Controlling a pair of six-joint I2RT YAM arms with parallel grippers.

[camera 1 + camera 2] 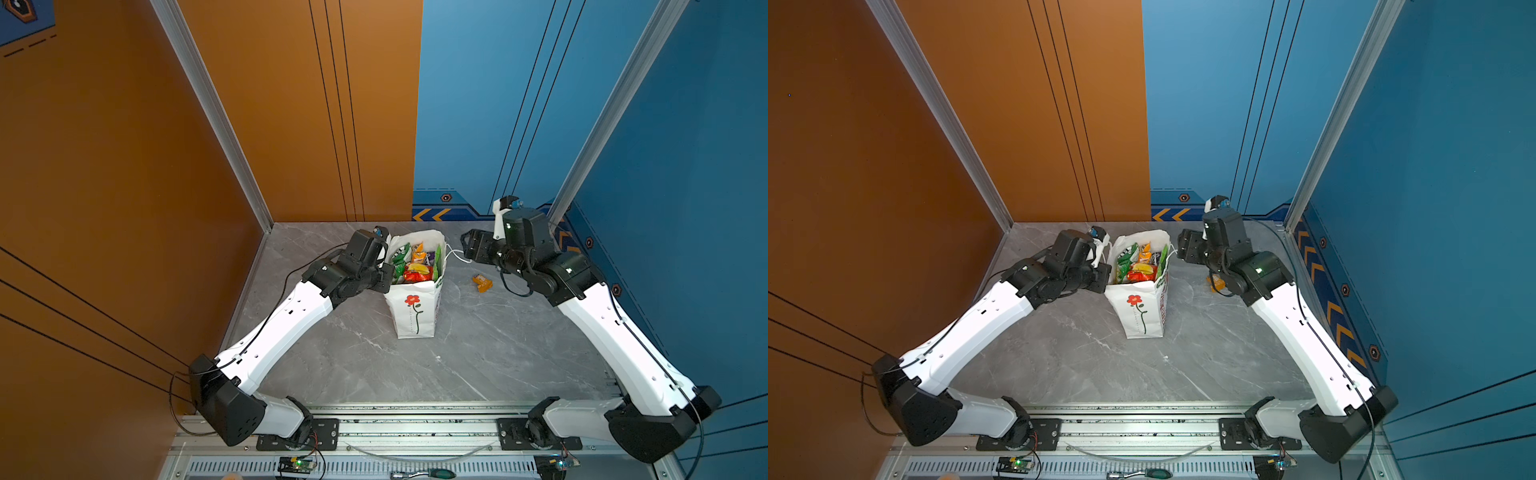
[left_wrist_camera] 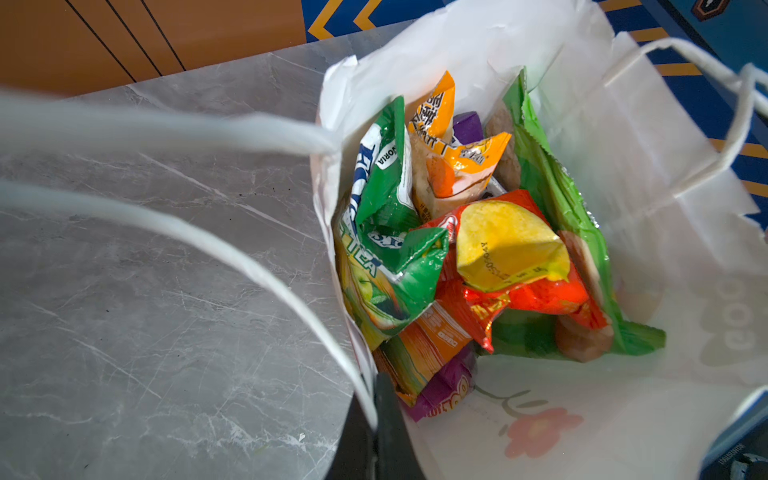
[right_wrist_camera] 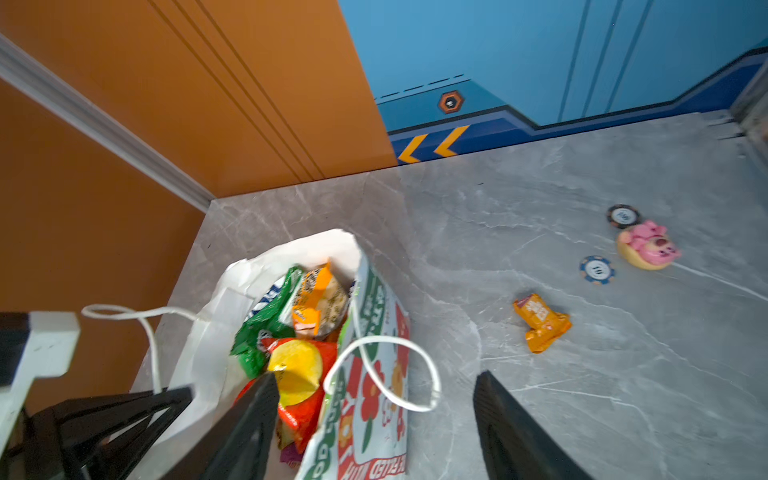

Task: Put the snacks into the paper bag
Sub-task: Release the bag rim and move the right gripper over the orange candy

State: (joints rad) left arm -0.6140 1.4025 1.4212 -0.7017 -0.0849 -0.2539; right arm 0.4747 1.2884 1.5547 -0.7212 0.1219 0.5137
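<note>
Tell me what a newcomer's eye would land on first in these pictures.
The white paper bag with its red flower stands upright toward the back of the table, stuffed with bright snacks in green, orange and red. The left gripper is shut on the bag's rim, while the right gripper hangs open beside its mouth. One orange packet lies alone on the grey tabletop, on the right arm's side of the bag.

- paper bag: upright on table, centre rear.
- snacks: inside paper bag, packed against one another.
- loose packet: on table, right of paper bag, apart from it.
- disc: on table, between loose packet and toy.
- second disc: on table, just beside toy.
</note>
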